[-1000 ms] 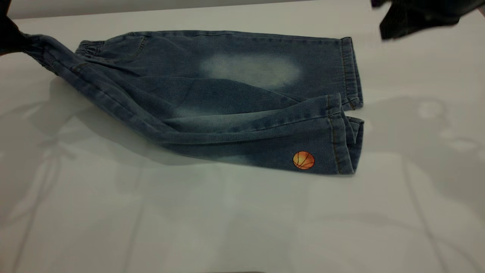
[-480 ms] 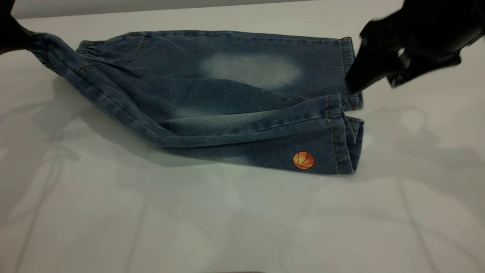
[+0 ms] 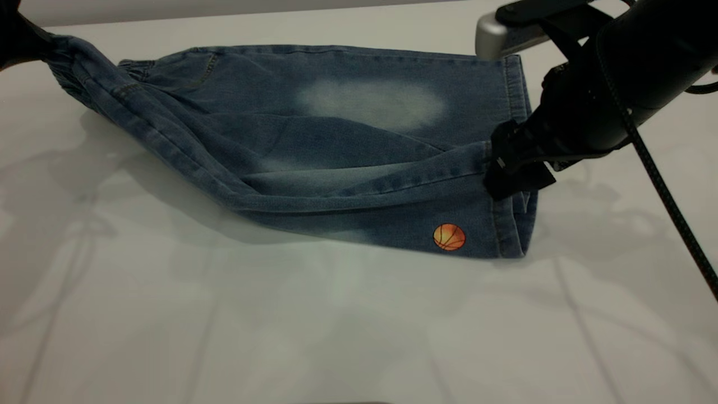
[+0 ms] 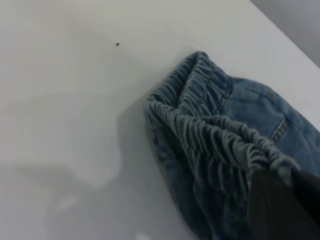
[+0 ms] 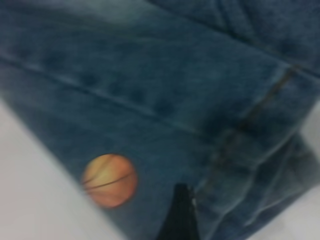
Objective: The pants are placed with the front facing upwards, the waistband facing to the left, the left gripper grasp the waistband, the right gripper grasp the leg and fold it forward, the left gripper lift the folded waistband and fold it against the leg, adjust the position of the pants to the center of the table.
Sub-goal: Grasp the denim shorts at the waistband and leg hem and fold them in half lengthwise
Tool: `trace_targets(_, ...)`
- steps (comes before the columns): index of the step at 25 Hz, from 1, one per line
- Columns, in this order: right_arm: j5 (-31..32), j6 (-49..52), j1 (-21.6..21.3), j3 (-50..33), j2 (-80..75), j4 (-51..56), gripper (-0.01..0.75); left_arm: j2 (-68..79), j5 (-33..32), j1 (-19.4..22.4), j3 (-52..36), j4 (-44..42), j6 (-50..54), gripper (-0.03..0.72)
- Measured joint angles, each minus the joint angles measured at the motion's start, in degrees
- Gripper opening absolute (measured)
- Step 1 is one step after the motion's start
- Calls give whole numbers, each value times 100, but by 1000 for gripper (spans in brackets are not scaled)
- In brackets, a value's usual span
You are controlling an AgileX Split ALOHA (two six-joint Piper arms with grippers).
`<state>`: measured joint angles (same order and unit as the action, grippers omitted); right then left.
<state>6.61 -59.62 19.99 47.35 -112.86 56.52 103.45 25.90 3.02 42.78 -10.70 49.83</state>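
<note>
The pants (image 3: 314, 146) lie on the white tabletop (image 3: 280, 325), toward its far half, with the waistband (image 3: 73, 73) at the left and the 2 hems at the right. The garment is folded lengthwise: the near leg (image 3: 392, 207) overlaps the far one, and its orange ball print (image 3: 449, 237) faces up near the hem. A whitish faded patch (image 3: 370, 104) shows on the far leg.

Left gripper (image 3: 17, 33): positioned at the far left edge of the exterior view. Its jaws are closed on the waistband, and the gathered fabric there is raised off the tabletop. In the left wrist view, the ruffled waistband (image 4: 210, 130) runs up to a dark jaw (image 4: 280, 210) pressed against it.

Right gripper (image 3: 513, 168): positioned at the right end of the pants, with its tip at the hem of the near leg, where the 2 leg ends meet. The jaw opening cannot be determined. In the right wrist view, a single black jaw tip (image 5: 179, 215) rests on the denim beside the stitched hem (image 5: 240, 145), close to the ball print (image 5: 109, 180).
</note>
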Motion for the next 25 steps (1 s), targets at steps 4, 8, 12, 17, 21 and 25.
trace_targets(4,-29,-40,0,146,-139,6,574,0,31,0,0,-57,0,49)
trace_targets(8,293,-144,0,349,-139,10,574,0,31,0,0,-62,0,49)
trace_targets(12,610,-342,0,400,-139,35,574,0,33,0,0,-68,0,49)
trace_targets(17,1008,-996,0,400,-139,496,546,0,56,0,0,-72,0,49)
trace_targets(21,1207,-1811,0,400,-139,1239,528,0,56,0,0,-74,0,49)
trace_targets(25,1302,-2534,0,400,-146,1884,528,0,56,0,0,-79,0,49)
